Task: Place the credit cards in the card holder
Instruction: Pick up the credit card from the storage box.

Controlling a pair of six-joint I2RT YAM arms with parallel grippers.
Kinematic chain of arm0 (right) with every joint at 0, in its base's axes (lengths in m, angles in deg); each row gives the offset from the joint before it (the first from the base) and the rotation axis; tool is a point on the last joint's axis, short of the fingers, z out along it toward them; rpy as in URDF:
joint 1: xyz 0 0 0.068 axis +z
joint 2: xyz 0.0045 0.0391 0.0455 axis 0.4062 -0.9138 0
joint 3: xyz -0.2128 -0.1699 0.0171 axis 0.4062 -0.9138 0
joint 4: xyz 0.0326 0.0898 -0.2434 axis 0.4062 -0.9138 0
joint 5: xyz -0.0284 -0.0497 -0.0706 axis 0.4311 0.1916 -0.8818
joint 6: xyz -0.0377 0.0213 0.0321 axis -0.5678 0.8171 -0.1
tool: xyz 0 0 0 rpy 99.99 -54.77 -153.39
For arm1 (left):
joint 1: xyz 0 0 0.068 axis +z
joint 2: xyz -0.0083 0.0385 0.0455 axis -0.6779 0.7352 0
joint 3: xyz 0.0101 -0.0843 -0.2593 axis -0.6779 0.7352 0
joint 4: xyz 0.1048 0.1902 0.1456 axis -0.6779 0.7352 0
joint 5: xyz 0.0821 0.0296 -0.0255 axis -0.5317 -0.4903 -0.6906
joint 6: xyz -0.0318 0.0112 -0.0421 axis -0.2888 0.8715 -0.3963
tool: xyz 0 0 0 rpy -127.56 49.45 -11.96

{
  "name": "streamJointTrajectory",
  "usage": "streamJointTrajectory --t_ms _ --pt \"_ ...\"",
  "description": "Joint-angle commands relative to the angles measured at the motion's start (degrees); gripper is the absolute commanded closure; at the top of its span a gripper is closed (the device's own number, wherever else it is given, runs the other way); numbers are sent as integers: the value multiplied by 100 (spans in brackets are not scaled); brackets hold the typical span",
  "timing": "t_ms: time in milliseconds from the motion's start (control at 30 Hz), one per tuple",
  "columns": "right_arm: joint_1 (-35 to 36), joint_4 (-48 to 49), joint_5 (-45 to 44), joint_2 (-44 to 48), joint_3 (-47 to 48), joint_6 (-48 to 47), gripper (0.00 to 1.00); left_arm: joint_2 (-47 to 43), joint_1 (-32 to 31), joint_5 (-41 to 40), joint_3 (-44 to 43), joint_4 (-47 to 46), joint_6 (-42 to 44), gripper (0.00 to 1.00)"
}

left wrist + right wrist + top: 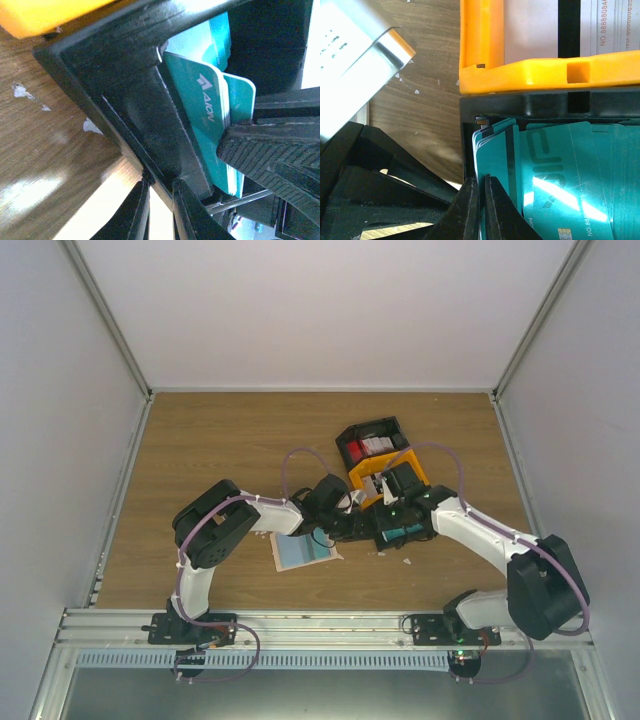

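Note:
Teal credit cards [555,175] stand packed in a black bin [400,536] at mid-table. My right gripper [482,192] is shut on the edge of the leftmost teal card [495,160] in that stack. In the left wrist view the same teal cards [200,95] lean against the bin's wall. My left gripper [161,200] is shut on that black wall [145,115], one finger on each side. The card holder [300,552] lies open on the table to the left of both grippers, its pale inside facing up. Both grippers meet at the bin in the top view.
A yellow bin [520,75] with grey cards [605,25] adjoins the black bin on its far side. Beyond it, another black bin holds red cards [368,447]. White scraps [20,91] dot the wooden table [220,450]. Side walls and a front rail bound the space.

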Motion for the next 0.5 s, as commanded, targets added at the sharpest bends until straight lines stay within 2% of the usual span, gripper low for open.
streamJointTrajectory --t_ms 0,467 --pt "145 -35 635 65 -99 84 96 205 -42 -313 -61 12 71 85" --pt "133 -42 944 366 -135 109 97 229 -39 -312 -61 18 77 85"
